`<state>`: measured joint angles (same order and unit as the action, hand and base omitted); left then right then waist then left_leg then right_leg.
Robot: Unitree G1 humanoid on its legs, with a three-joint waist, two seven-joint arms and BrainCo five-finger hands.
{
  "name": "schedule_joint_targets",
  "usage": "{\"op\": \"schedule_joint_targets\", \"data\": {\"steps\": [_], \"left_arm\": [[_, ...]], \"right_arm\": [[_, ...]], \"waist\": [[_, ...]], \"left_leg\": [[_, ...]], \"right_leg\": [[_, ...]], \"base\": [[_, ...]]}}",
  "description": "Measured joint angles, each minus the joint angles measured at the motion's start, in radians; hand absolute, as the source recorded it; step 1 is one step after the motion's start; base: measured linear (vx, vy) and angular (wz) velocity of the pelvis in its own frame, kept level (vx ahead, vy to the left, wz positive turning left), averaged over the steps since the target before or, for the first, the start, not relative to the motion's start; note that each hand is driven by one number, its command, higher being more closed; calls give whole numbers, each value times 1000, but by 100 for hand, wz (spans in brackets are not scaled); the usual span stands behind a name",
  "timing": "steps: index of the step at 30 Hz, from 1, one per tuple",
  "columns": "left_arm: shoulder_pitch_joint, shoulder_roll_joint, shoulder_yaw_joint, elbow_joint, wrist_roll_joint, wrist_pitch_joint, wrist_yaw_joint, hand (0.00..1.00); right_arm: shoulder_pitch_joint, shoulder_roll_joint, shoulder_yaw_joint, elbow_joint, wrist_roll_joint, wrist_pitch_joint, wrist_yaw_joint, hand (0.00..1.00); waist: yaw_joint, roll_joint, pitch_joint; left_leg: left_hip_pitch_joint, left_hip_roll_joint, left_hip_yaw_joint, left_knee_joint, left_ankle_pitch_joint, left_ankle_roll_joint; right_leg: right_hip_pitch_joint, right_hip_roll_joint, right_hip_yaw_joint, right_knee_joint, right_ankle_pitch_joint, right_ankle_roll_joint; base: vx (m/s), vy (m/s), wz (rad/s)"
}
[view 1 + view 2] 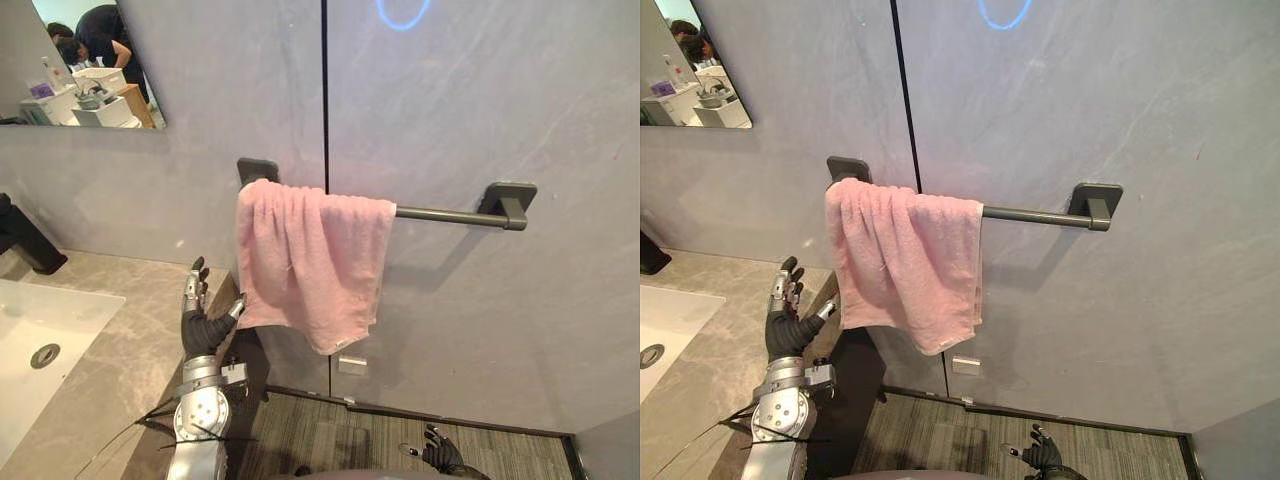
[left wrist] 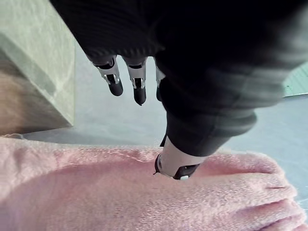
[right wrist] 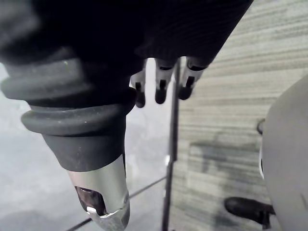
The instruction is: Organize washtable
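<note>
A: Left hand?
B: Fingers straight and spread, holding nothing. Thumb tip touches the pink towel at its lower corner, probably lining up a pinch.
A: Towel?
B: Draped over the wall bar, bunched at its left end. Right hand low, relaxed.

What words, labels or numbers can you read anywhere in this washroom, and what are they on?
No text is legible anywhere.
Boxes reflected in the mirror: any labels too small to read.
Small white plate below the pink towel: blank or too small to tell.
Blue ring on the wall: a plain circle, no lettering.
</note>
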<state>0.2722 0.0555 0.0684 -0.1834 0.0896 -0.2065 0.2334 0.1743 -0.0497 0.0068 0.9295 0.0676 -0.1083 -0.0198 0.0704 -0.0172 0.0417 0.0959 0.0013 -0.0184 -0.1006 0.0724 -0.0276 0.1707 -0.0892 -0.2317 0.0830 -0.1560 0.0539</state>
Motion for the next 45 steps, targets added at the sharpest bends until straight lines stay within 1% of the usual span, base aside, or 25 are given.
{"op": "schedule_joint_targets", "data": {"steps": [4,10,14,18,22,24,25,28,30,36,39,40,44,45], "left_arm": [[-54,38,17,114,0,4,-16,0],[-101,69,25,214,-2,19,-21,0],[-109,93,24,275,-11,28,-41,0],[-141,97,21,304,-18,28,-58,0],[-142,110,6,305,-20,28,-59,0],[-142,110,-10,305,-20,28,-60,0],[-142,110,-28,305,-20,28,-61,100],[-142,108,-62,305,-19,28,-80,100],[-142,106,-74,305,-19,28,-80,100],[-143,105,-86,305,-20,28,-80,100],[-144,105,-86,305,-19,28,-79,100],[-143,105,-85,305,-19,28,-78,100],[-143,105,-71,302,-18,28,-77,100],[-143,105,-68,301,-17,28,-76,100]], "right_arm": [[-3,-8,5,0,0,1,5,0],[-23,-14,30,0,0,3,13,0],[-59,-14,31,-1,0,3,24,0],[-60,-16,33,-1,0,3,24,0],[-60,-17,46,-4,-1,3,24,0],[-59,-17,47,-7,-1,3,24,0],[-57,-17,48,-8,-1,3,24,0],[-55,-17,51,-12,-1,4,24,0],[-57,-17,52,-17,-1,4,24,0],[-56,-18,69,-131,0,3,23,0],[-49,-17,71,-241,-12,1,23,0],[-40,-17,71,-309,-33,0,22,0],[-10,-18,67,-484,-79,-7,17,0],[5,-18,65,-530,-90,-16,16,0]], "waist": [[-2,0,0],[-8,-10,6],[-31,-13,9],[-33,-16,13],[-52,-20,16],[-55,-19,19],[-58,-19,20],[-59,-20,21],[-59,-20,21],[-64,-23,25],[-75,-21,27],[-81,-20,27],[-83,-18,28],[-84,-18,29]], "left_leg": [[-5,0,-3,-1,0,0],[-14,1,1,3,0,-1],[-12,1,13,4,0,-1],[-11,5,23,3,0,-1],[-11,13,34,-1,0,-1],[-11,14,37,-1,0,-1],[-11,15,38,-1,0,-1],[-11,15,39,-1,0,-1],[-11,15,40,-1,0,-1],[-11,13,48,4,0,-1],[-10,14,49,5,0,-1],[-10,14,51,5,0,-1],[-5,17,64,5,-1,-1],[-5,17,66,4,-1,-1]], "right_leg": [[0,3,-2,-12,2,-2],[2,8,0,-38,14,-5],[8,9,10,-57,26,-8],[9,12,20,-70,40,-7],[4,17,37,-73,49,-7],[1,17,41,-75,51,-7],[1,17,42,-76,52,-6],[0,17,44,-77,53,-5],[0,17,45,-79,53,-5],[1,19,51,-84,57,-6],[1,19,54,-85,58,-7],[1,20,56,-85,60,-7],[0,22,70,-87,67,-8],[0,21,72,-88,68,-8]], "base": [[0,-8,0],[14,-15,-2],[-10,-20,-7],[-57,-14,-9],[-77,-15,-11],[-74,-16,-8],[-67,-13,-5],[-45,-15,-2],[0,0,0],[-2,-13,-3],[-26,-15,-1],[-43,-16,-3],[-53,-12,-11],[-58,-9,-5]]}}
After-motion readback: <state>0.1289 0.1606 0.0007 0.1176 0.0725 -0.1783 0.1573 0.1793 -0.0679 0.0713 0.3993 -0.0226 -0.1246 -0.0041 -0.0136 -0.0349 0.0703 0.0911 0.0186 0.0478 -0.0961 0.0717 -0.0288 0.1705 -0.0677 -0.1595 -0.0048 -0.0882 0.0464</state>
